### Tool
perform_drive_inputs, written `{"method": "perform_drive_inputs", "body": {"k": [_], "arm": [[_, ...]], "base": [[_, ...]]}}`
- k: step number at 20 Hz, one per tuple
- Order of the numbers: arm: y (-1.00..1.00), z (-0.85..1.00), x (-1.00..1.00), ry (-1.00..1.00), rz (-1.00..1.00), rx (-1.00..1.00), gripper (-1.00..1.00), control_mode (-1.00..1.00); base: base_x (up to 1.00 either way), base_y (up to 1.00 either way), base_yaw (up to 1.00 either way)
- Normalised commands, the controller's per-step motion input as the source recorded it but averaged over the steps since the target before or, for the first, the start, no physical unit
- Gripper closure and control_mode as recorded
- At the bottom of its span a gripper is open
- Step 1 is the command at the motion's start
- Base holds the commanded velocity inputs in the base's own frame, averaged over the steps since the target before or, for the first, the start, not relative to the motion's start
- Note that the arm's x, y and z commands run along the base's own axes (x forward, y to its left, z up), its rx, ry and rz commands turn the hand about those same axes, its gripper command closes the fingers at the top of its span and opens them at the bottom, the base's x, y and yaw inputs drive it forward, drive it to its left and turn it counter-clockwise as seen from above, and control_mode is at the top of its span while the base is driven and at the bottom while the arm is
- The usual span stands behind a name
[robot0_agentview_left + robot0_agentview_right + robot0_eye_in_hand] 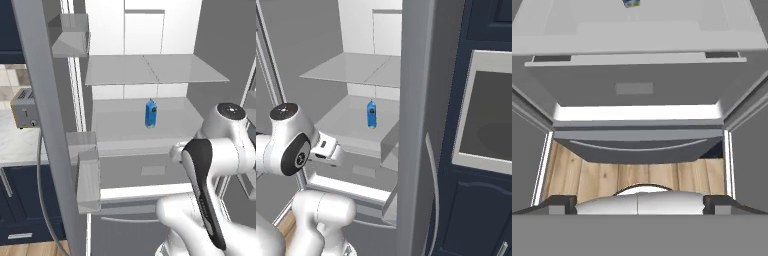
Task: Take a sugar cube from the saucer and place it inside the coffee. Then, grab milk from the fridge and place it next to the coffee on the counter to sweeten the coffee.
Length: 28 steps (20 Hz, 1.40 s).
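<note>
On the open fridge (pixel 165 30)'s lower shelf (pixel 120 120), milk (pixel 150 113) stands upright.

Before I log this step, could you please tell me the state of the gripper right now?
Gripper: open, jaws wide apart, holding nothing; the milk stands on the fridge shelf.

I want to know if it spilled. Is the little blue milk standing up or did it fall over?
Standing up. The milk sits upright on a fridge shelf, its narrow top pointing up, nothing touching it.
</note>
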Motion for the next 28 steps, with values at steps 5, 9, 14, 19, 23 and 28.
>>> {"method": "perform_drive_inputs", "body": {"k": [5, 9, 14, 19, 23, 28], "arm": [[0.0, -0.01, 0.79, -0.21, 0.1, 0.03, -1.0, -1.0], [0.0, -0.03, 0.79, -0.15, 0.07, 0.01, -1.0, -1.0], [-0.24, 0.02, 0.6, -0.23, 0.04, 0.0, -1.0, -1.0], [-0.26, -0.04, 0.4, -0.26, 0.0, 0.0, -1.0, -1.0], [-0.2, -0.08, 0.47, -0.2, 0.02, 0.02, -1.0, -1.0], [0.0, -0.12, 0.36, -0.02, 0.03, 0.0, -1.0, -1.0]], "base": [[0.0, 0.0, 0.0], [0.0, 0.0, 0.0], [0.0, 0.0, 0.0], [0.0, 0.0, 0.0], [0.0, 0.0, 0.0], [0.0, 0.0, 0.0]]}}
